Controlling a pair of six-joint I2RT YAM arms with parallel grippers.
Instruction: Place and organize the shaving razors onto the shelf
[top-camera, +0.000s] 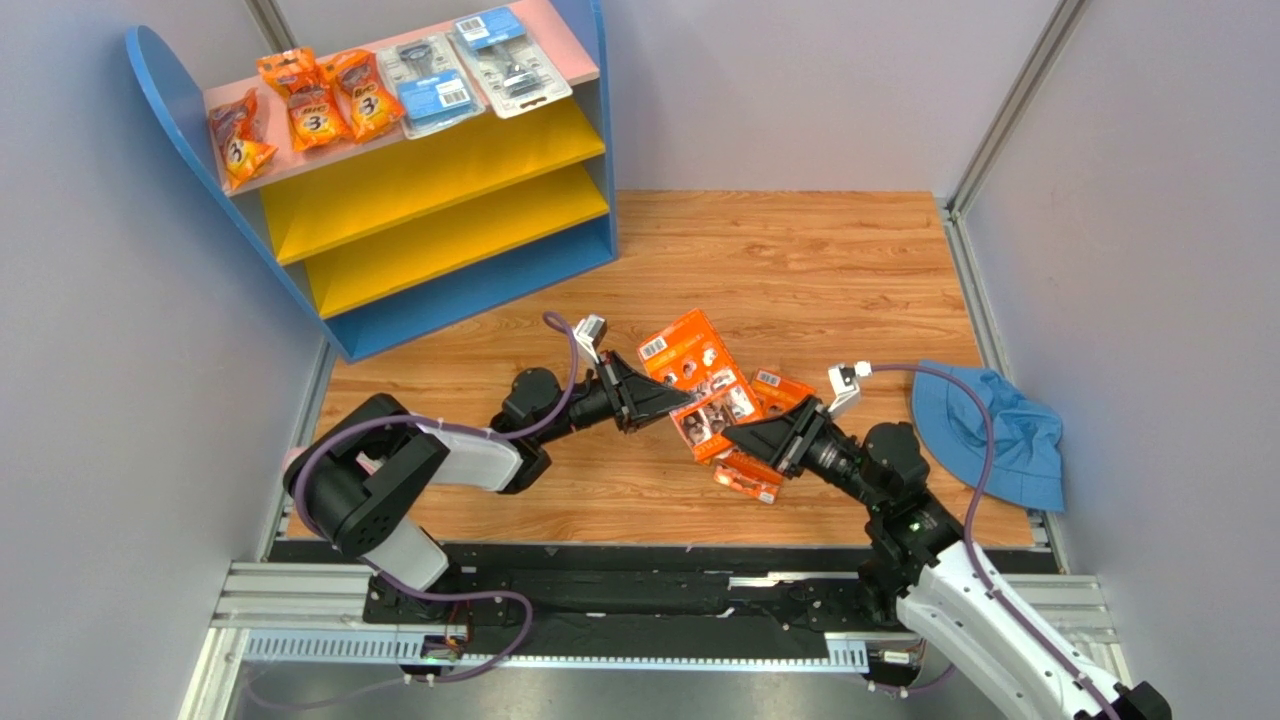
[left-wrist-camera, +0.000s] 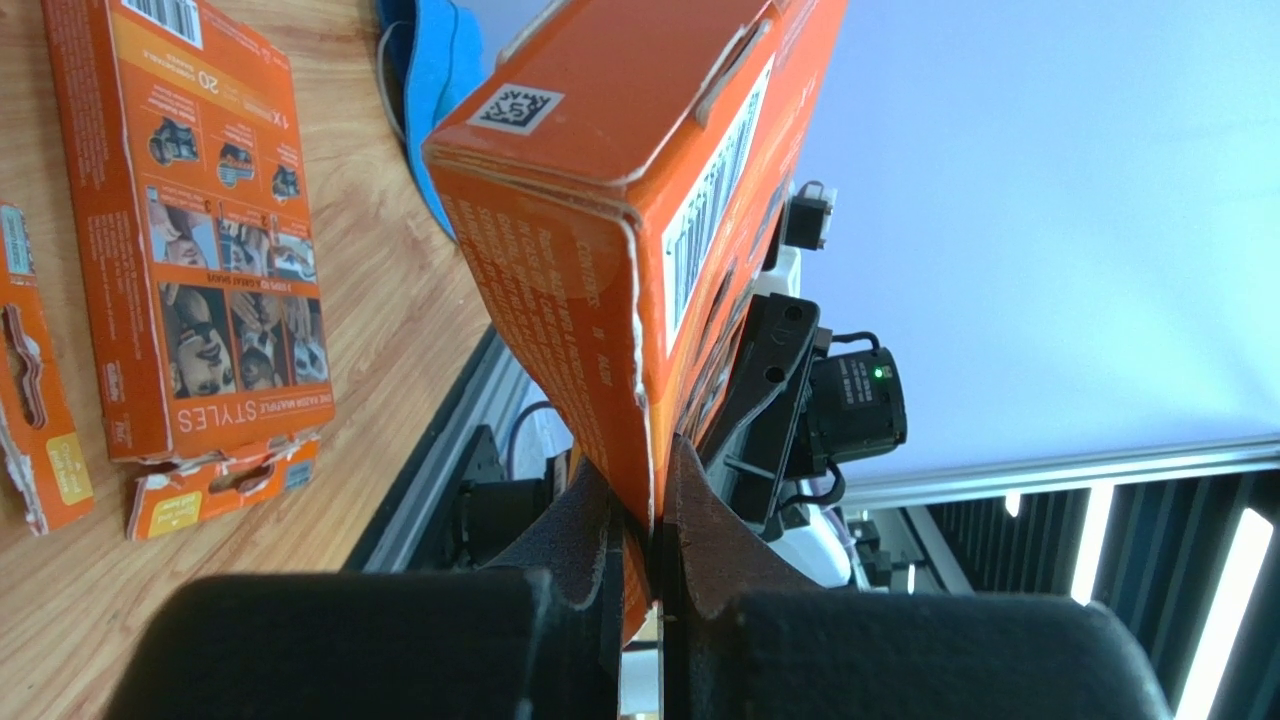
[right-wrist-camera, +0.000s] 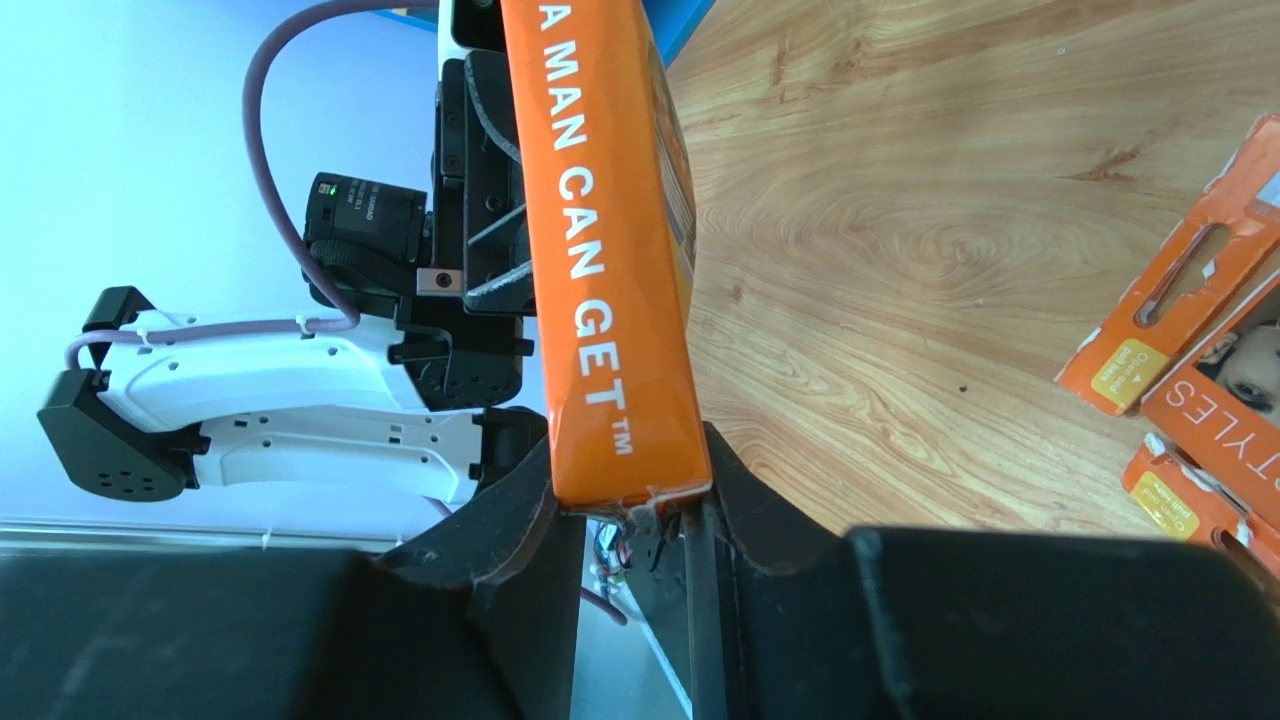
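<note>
Starting far left, the shelf stands at the back of the bench. Its pink top board carries three small orange bags and two blister packs, laid side by side.

Next along, the left hand is clenched on the bottom edge of a barcoded orange pack, holding it tilted and off the wood. Beside it, loose orange razor cards lie flat on the bench.

On to the right hand, clamped tight on the lower end of a lettered orange pack that stands up from its fingers, facing the left arm. It could be one pack shared by both hands; from above they overlap and I can't tell.

Far right, a blue hat sits at the bench edge.
</note>
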